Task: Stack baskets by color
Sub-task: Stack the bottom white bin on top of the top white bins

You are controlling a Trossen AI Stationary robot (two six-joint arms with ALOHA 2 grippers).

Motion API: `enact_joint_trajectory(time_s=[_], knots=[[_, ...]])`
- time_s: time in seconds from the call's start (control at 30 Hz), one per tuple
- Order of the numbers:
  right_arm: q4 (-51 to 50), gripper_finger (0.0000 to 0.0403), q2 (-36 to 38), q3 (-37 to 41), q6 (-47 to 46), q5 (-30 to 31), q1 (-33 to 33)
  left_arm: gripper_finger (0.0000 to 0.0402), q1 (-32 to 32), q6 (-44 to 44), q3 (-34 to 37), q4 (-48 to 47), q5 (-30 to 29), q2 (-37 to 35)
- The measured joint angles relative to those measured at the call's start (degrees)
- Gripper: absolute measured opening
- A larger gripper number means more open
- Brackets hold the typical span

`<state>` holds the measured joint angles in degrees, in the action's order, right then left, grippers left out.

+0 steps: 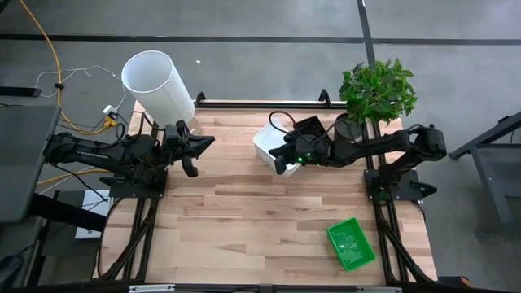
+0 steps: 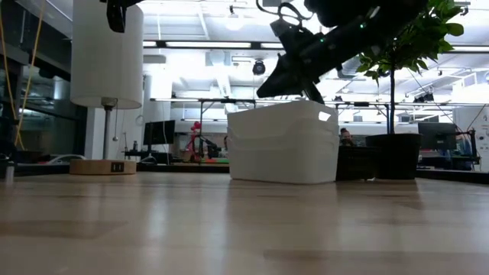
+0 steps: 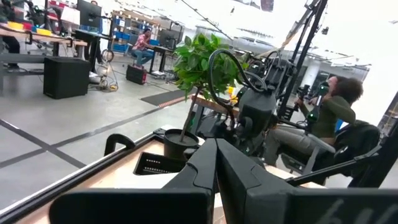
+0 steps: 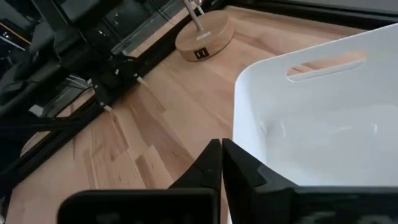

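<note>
Overhead, right claw [image 4: 221, 158] shut, empty.

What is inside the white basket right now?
Nothing shows inside the white basket: the right wrist view shows bare white walls and floor. The right pincer, shut, sits at its rim and hides the nearest part of the inside.

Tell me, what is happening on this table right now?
The right gripper hangs shut over the rim of the white basket at the back of the table, holding nothing. A green basket sits alone near the front right corner. The left gripper, also shut, waits by the white lamp.
</note>
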<state>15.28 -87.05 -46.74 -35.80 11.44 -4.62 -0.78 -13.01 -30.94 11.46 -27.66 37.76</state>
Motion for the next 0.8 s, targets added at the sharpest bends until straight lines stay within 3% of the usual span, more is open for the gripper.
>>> enact_joint_trajectory(time_s=[0.23,0.4,0.53,0.8], knots=[[-3.35,0.0,3.84,0.0,1.49,-2.53,0.0,0.0,0.0,-1.69,0.0,0.52,4.83,0.0],[-17.44,0.0,12.43,-0.09,3.26,-2.49,3.48,0.0,0.07,-1.03,0.0,2.2,9.53,0.0],[-31.13,0.0,18.55,-0.09,-0.22,4.27,8.03,0.0,0.11,-0.34,0.0,1.85,8.88,0.0],[-59.77,0.0,21.53,-0.09,-22.28,18.4,17.7,0.0,0.11,-0.3,0.0,1.64,5.38,0.13]])
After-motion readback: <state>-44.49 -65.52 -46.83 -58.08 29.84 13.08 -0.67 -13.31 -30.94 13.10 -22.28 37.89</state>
